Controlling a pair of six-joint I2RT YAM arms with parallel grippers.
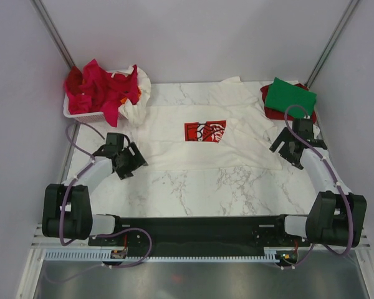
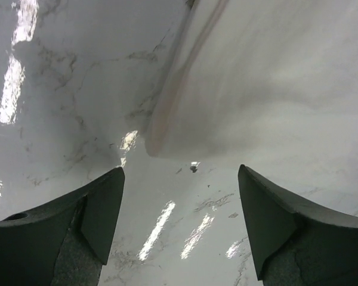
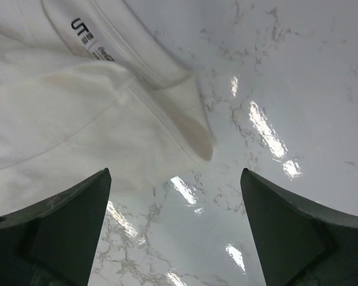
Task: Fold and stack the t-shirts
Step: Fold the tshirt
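A large white cotton t-shirt with red rectangular chest print [image 1: 174, 149] lies spread flat on the white marble tabletop [image 1: 199, 187], print uppermost. The left hand [image 1: 134, 167] stands at the shirt's 8 o'clock corner, jaws wide, holding nothing (its wrist view shows the cloth edge just ahead). The right hand [image 1: 285, 156], at the shirt's 3 o'clock edge, is likewise wide and empty. A folded green tee [image 1: 290, 98] rests on a red tee [image 1: 271, 113] at 1 o'clock. A white plastic basket [image 1: 81, 115] of red garments [image 1: 100, 87] sits at 11 o'clock.
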